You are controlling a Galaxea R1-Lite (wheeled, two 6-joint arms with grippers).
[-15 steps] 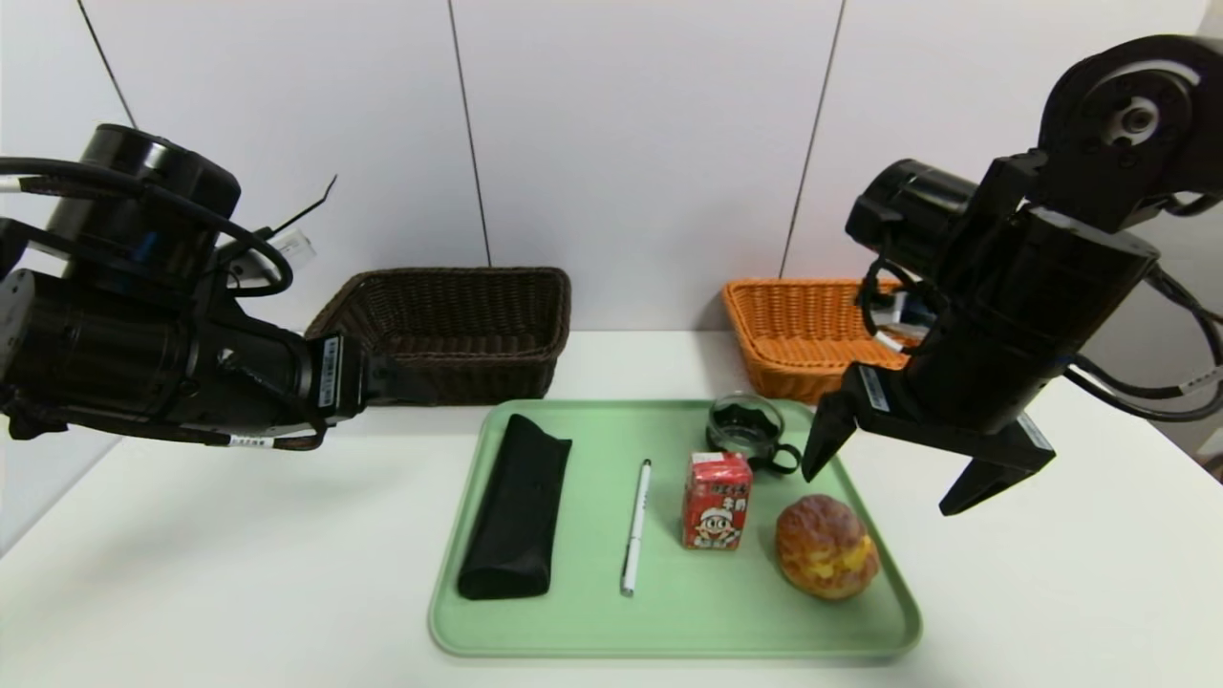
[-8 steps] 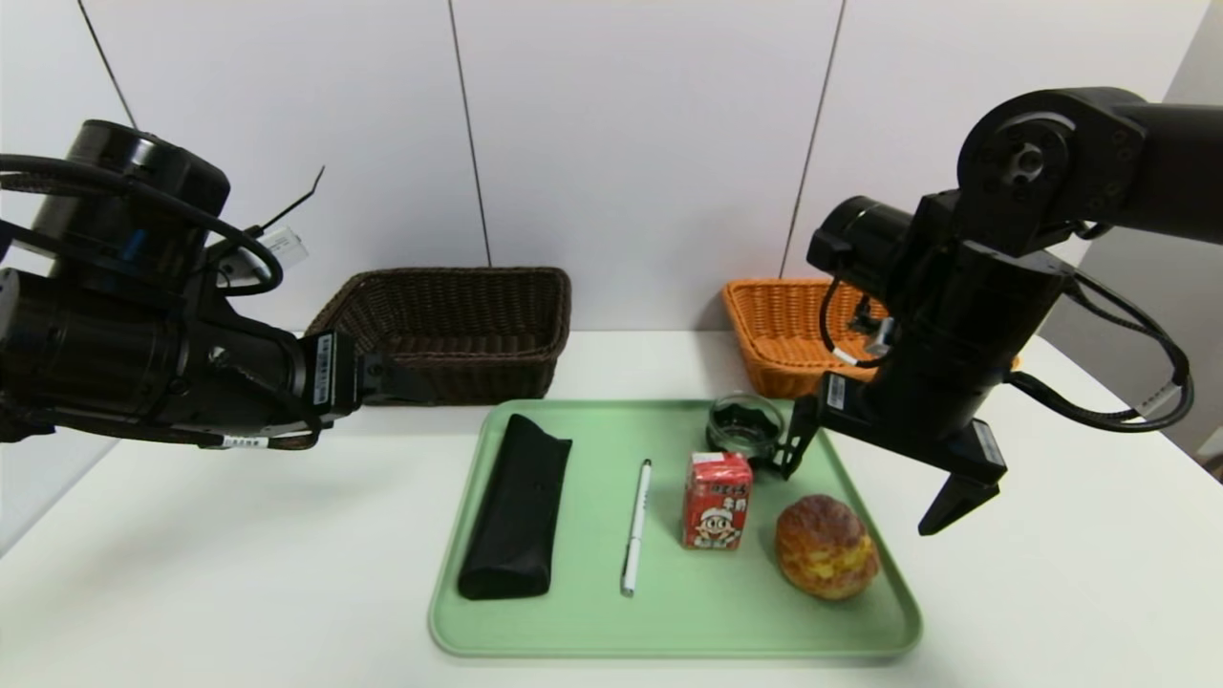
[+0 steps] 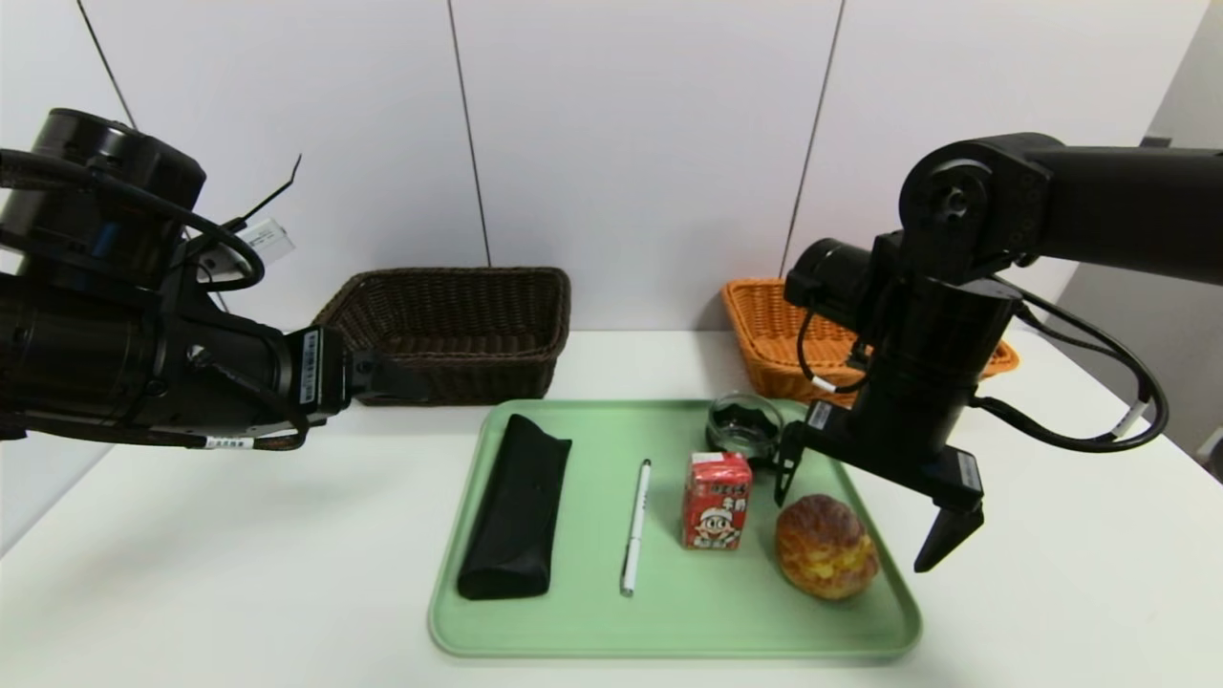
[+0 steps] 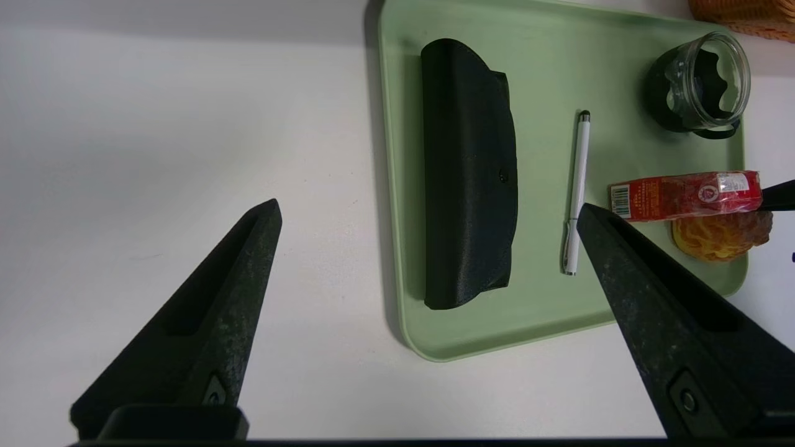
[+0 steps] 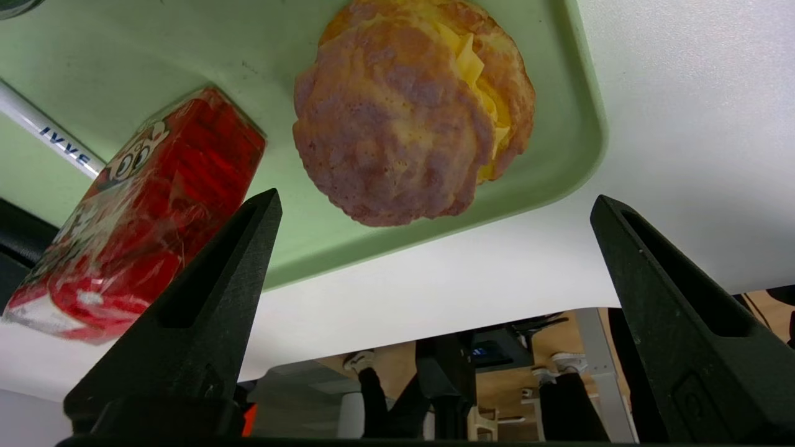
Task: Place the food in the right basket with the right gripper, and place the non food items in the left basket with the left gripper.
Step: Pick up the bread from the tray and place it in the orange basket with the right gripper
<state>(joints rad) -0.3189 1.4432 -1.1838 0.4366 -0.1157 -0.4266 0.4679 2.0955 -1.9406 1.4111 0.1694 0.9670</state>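
Right tool (image 3: 853, 538), black, two-fingered, barcode label on its body: spread wide and carrying nothing, suspended above the right part of the tray, with the bun between its fingers as seen in the right wrist view. Left tool (image 4: 429, 208), black, of like form: likewise spread wide and unladen, held over the left side of the tabletop (image 3: 239, 554), in front of the dark basket. Tray (image 3: 669, 621), pale green, rounded corners, laid flat on the tabletop; five articles are borne on it. Bun (image 3: 826, 548), round, golden-brown, yellow filling exposed: placed near the tray's right edge. Pen (image 3: 636, 527), slim, white, black-tipped: laid lengthwise between pouch and carton. Pouch (image 3: 516, 516), black, long: laid along the tray's left side. Drink carton (image 3: 717, 502), small, red, printed with a cartoon face: stood upright between pen and bun. Cup (image 3: 743, 427), clear glass, black-handled: placed behind the carton, near the far edge. Left basket (image 3: 459, 373), dark brown wicker, rectangular: set on the tabletop behind the tray, toward the left. Right basket (image 3: 783, 368), orange wicker, flared sides: set behind the tray, toward the right, partly hidden by the right arm (image 3: 917, 334). Wall panels (image 3: 631, 143), white, divided by thin dark seams: seen behind both baskets.
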